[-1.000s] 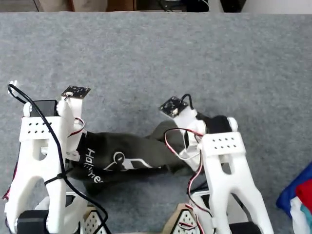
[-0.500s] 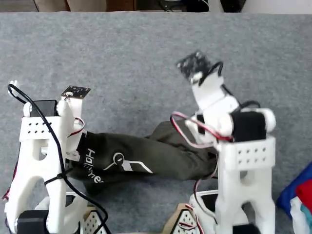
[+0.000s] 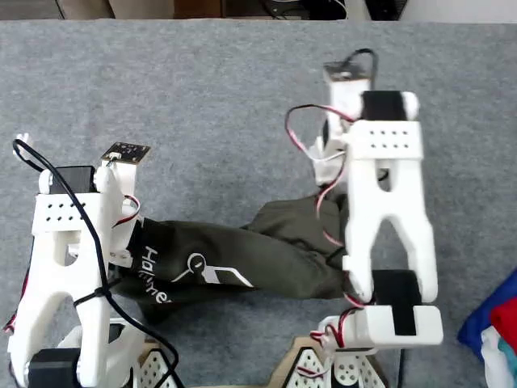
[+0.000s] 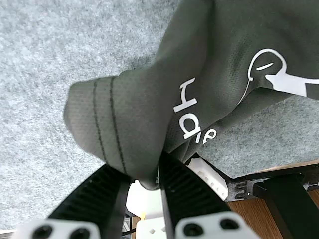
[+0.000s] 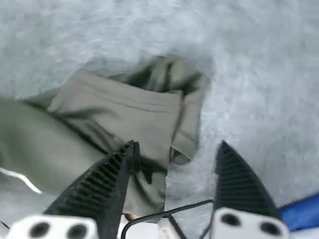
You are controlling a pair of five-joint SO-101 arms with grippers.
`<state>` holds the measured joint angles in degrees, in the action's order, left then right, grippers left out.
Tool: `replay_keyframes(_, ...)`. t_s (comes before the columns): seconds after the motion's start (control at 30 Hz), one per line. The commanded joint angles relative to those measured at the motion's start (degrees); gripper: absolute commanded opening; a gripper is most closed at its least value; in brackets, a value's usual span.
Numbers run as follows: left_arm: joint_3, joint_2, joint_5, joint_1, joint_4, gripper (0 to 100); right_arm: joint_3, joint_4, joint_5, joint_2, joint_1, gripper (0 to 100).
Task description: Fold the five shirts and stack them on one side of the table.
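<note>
A dark olive shirt [image 3: 266,259] with white print lies bunched across the near part of the grey table [image 3: 202,89]. My left gripper [image 4: 142,174] is shut on a stitched, folded edge of the shirt [image 4: 149,99] at its left end, beneath the left arm [image 3: 73,242]. The right arm [image 3: 386,145] stretches out over the shirt's right end. My right gripper [image 5: 174,169] hangs open above the crumpled right end of the shirt [image 5: 124,119], with nothing between its fingers.
A pile of coloured shirts [image 3: 494,323], blue, red and white, sits at the near right edge of the table. Both arm bases stand at the near edge. Bare grey table spreads across the far half.
The right arm has lifted off the shirt's right end and swung out toward the far side. The shirt's right end now lies uncovered. The left arm has kept still.
</note>
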<state>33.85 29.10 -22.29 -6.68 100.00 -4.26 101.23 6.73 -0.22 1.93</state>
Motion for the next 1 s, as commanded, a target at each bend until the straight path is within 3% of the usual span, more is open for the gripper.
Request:
replay_keyframes(0.0,-0.35,1.10,-0.53,-0.44,0.35,2,4.18,1.14,3.52,0.13,-4.18,22.5)
replay_keyframes(0.4,-0.35,1.10,-0.62,0.00,0.26,2,12.79,-4.92,10.46,0.66,-0.48,22.4)
replay_keyframes(0.67,-0.35,1.01,-0.62,0.00,0.26,2,23.34,-20.04,13.54,0.75,0.75,22.4)
replay_keyframes(0.97,-0.35,1.01,-0.35,0.00,-0.79,2,30.55,-29.36,13.54,0.75,0.66,22.4)
